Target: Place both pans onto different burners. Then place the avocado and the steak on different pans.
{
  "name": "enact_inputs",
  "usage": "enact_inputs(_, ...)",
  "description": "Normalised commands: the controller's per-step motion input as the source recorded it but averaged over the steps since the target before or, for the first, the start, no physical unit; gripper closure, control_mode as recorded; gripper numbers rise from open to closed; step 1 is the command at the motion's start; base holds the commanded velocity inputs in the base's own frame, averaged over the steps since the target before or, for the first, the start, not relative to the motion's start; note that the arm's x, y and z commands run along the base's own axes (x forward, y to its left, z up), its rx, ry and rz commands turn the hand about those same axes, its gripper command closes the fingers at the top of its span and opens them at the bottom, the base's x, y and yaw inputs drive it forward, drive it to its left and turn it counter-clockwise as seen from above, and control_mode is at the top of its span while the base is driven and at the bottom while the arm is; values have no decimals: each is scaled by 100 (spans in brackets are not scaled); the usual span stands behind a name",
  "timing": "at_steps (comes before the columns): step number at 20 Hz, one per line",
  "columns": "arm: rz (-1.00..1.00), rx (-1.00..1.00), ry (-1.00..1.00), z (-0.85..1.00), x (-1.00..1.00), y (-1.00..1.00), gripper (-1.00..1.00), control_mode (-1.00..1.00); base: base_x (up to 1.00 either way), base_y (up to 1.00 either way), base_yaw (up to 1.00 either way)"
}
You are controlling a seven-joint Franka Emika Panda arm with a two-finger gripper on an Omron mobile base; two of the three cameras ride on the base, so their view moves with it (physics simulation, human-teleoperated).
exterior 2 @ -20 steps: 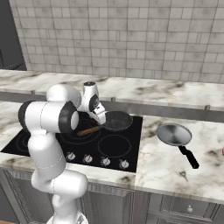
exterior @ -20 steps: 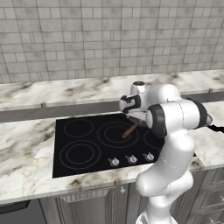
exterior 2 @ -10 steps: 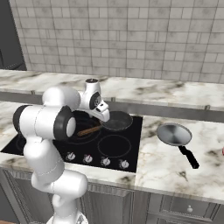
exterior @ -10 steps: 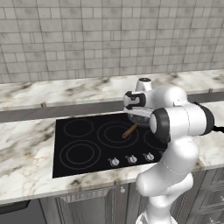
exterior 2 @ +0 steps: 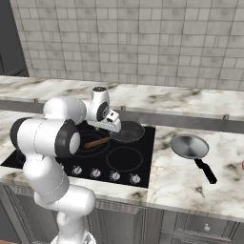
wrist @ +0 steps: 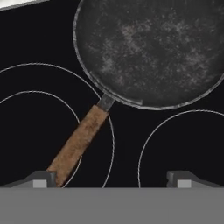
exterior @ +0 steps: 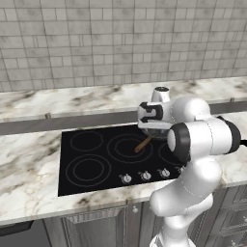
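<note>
While pincer [wrist: 112, 177] hangs released, dark pan [wrist: 151, 48] fills cooktop's [wrist: 131, 144] rear corner.

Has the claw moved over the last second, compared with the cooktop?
Yes. In the right base view the claw has shifted right, toward the dark pan, over the black cooktop.

There are no words, numbers, brand names or signs to read anywhere. The dark pan [wrist: 148, 48] has no writing on it, and the silver pan [exterior 2: 189, 146] has none either. The black cooktop [exterior: 91, 185] has only thin grey rings drawn on it. The small knobs [exterior 2: 114, 176] show no numbers that can be read.
</note>
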Motion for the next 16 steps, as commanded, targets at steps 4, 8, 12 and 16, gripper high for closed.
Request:
enact_inputs(4,22,-5,0,0,-13,0,-100,-100,0,0,0)
enact_inputs(8,21,-3,0,0,-15,0,-100,-100,0,0,0)
enact_inputs(12,18,0,0,0,-23,0,-100,-100,0,0,0)
enact_inputs(16,18,-2,0,0,-24,0,-100,-100,0,0,0)
